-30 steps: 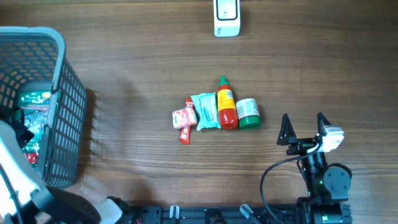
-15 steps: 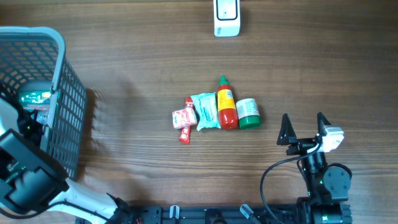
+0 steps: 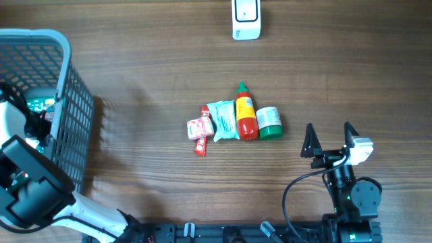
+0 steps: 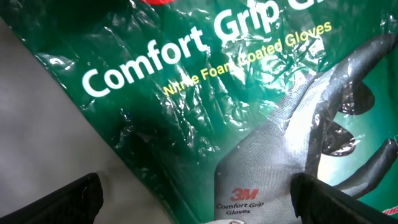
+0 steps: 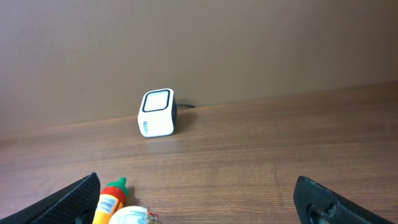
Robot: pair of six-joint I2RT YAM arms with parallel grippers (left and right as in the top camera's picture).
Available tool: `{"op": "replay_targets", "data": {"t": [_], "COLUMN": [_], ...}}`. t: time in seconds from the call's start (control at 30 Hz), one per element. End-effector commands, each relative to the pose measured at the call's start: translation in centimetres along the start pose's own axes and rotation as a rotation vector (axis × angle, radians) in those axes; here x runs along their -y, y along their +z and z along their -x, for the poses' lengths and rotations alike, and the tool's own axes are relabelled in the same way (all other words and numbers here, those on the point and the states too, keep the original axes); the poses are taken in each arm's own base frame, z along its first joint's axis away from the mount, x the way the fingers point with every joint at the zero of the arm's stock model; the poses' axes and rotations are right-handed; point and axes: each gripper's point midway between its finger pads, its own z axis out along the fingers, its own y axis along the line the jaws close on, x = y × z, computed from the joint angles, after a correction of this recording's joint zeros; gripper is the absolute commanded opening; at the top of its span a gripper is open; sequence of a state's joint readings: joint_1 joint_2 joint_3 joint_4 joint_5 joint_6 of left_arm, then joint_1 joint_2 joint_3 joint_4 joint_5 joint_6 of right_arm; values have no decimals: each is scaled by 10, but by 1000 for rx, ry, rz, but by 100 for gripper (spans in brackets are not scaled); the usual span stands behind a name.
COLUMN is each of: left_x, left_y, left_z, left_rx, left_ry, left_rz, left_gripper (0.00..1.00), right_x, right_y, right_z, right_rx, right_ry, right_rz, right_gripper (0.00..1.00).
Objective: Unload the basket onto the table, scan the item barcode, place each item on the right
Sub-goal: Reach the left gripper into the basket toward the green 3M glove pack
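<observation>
At the far left of the table [image 3: 148,67], a grey mesh basket [image 3: 64,81] is being occupied by the left arm, which is being reached down inside it. A green glove pack [image 3: 39,104] is being seen through the basket's wall, lying inside the basket. In the left wrist view the left gripper [image 4: 198,199] is being held just above this glove pack [image 4: 186,93]. Its jaws are being shown wide apart, one at each lower corner of the frame, with nothing gripped between them. Whether the fingers are being pressed onto the pack cannot be told.

At the middle of the table a row of five things is being shown lying close together. From the left they are a red and white packet [image 3: 200,127], a red stick-shaped packet under it, a teal packet [image 3: 223,120], a red sauce bottle [image 3: 246,120] and a green-lidded jar [image 3: 269,123].

A white scanner [image 3: 246,19] is being seen at the far edge, well apart from the row.

At the lower right the right gripper [image 3: 329,131] is being held near the jar. Its jaws are spread wide and empty, and are being pointed towards the scanner [image 5: 155,112].
</observation>
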State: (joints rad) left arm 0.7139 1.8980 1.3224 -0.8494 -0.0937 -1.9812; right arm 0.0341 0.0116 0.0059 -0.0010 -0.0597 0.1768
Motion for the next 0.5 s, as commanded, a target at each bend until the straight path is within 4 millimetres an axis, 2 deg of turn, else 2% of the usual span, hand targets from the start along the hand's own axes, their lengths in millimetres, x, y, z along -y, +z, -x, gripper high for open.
{"op": "replay_targets", "data": {"t": [0.0,0.13,0.2,0.23,0.27,0.3,0.33,0.47], "left_x": [-2,-16,-21,-23,-24,-25,-26,-35], "left_y": [8,37,45,47,47,45,44,36], "left_z": [-5,-11,-10,-8,-5,-1,3,38], "left_rx": [-9,24,37,43,60,76,95,206], "left_ry": [-17,13,18,21,25,26,27,10], "left_rz": [16,83,106,116,119,121,125,179], "left_gripper": [100,100,94,73,43,17,4,4], "right_x": [-2,-2,-2,-2,-2,-2,-2,-2], "right_y": [0,0,0,0,0,0,0,0], "right_z": [1,1,1,1,1,1,1,1], "right_rx": [6,6,6,6,6,6,6,6], "right_ry": [-18,-18,-18,-18,-18,-18,-18,-18], "right_rz": [12,12,13,13,12,13,12,12], "right_gripper": [100,100,100,100,100,100,100,100]}}
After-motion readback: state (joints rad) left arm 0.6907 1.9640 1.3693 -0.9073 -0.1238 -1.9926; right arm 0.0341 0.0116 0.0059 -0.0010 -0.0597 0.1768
